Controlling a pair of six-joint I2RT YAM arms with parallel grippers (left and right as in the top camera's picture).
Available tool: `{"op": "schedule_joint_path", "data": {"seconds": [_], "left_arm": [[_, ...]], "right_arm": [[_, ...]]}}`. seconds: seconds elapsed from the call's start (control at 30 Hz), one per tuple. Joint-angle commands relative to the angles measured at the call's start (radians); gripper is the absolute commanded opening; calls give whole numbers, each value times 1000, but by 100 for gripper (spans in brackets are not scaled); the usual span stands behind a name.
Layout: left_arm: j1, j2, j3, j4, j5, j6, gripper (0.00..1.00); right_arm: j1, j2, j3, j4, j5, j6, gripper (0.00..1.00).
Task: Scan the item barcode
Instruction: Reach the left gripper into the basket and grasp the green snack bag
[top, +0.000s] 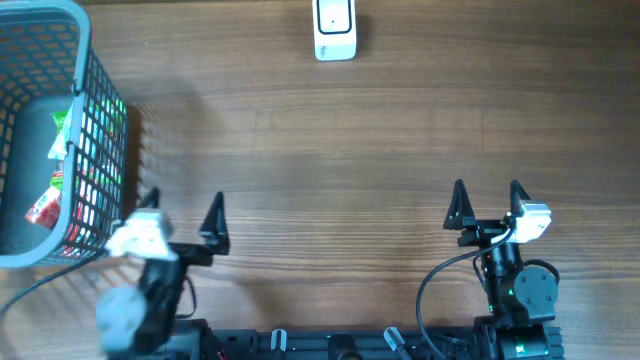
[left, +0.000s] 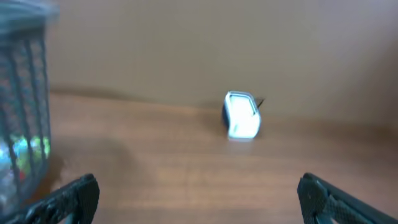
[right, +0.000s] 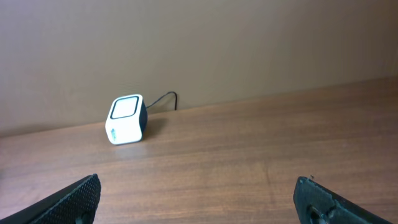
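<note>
At far left, a grey wire-mesh basket (top: 100, 130) holds crinkly red-and-green packets (top: 45, 208), barcodes not visible; my left gripper (top: 183, 200) hangs just beside it, black pointed fingers (top: 215, 225) spread wide, holding nothing. A small white boxy scanner (top: 335, 30) stands at the far edge of the brown wood-grain table (top: 330, 150). My right gripper (top: 487, 187), low near the front edge, is equally wide open and empty.

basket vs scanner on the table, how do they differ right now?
Size: the basket is far bigger than the scanner. Build: the basket is grey open mesh; the scanner is a solid white box with a dark side. Place: the basket sits at the left edge of the table, the scanner at its far edge. Both rest on the wood.
</note>
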Motion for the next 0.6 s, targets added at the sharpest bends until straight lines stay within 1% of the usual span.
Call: {"op": "schedule_joint_path", "data": {"seconds": [0.0,0.03,0.1,0.13,0.23,0.33,0.37,0.47,0.57], "left_arm": [[4,202,364,-154,11,-19,100],[4,251,430,-194,10,-8,100],[4,418,642,-319,8,36,100],[4,476,713,-360,5,47,100],[4,712,1006,-529,-4,102,100],[5,947,1295,-692,-39,163,100],[5,1009,1365,-721,-39,178,100],[5,1155,1496,-752,-42,200,100],[7,1237,1513,-723,-86,221,100]], "right_arm": [[-5,-2,-1,5,13,4,100],[-5,-2,-1,5,13,3,100],[-5,-2,-1,5,13,4,100],[-5,-2,-1,5,13,3,100],[-5,-2,-1,5,13,4,100],[-5,-2,-1,5,13,3,100],[-5,-2,-1,5,13,3,100],[-5,-2,-1,5,13,3,100],[-5,-2,-1,5,13,4,100]]}}
